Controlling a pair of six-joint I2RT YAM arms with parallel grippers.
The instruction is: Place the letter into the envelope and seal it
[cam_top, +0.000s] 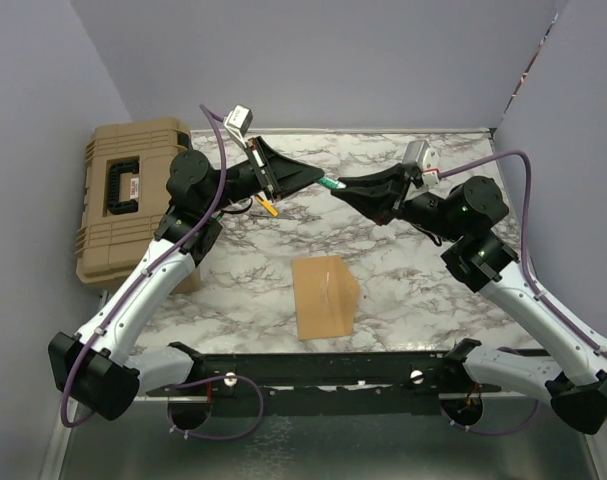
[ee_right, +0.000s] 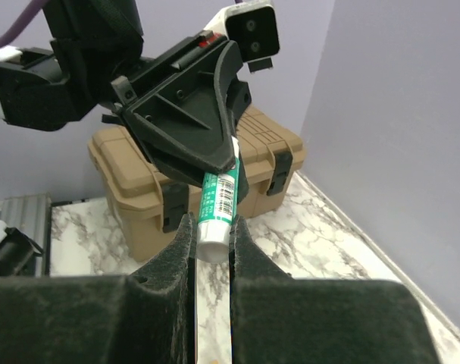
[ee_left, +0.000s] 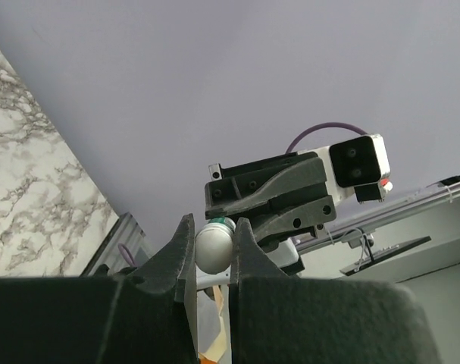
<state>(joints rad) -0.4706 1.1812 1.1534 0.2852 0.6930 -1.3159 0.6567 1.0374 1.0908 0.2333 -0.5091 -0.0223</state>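
Note:
The envelope (cam_top: 323, 297) lies flat on the marble table (cam_top: 403, 290) near the front, its pointed flap open to the right. The letter is not visible as a separate sheet. Above the table's back half, my two grippers meet tip to tip on a green and white glue stick (cam_top: 331, 185). My left gripper (cam_top: 322, 182) (ee_left: 213, 229) is shut on one white end of the glue stick (ee_left: 214, 244). My right gripper (cam_top: 342, 187) (ee_right: 212, 224) is shut on the other end of the glue stick (ee_right: 217, 208), with the green labelled body running away to the left gripper.
A tan hard case (cam_top: 128, 200) (ee_right: 131, 163) stands at the table's back left, beside the left arm. A small yellow object (cam_top: 268, 207) lies on the table under the left gripper. Purple walls close in the back and both sides.

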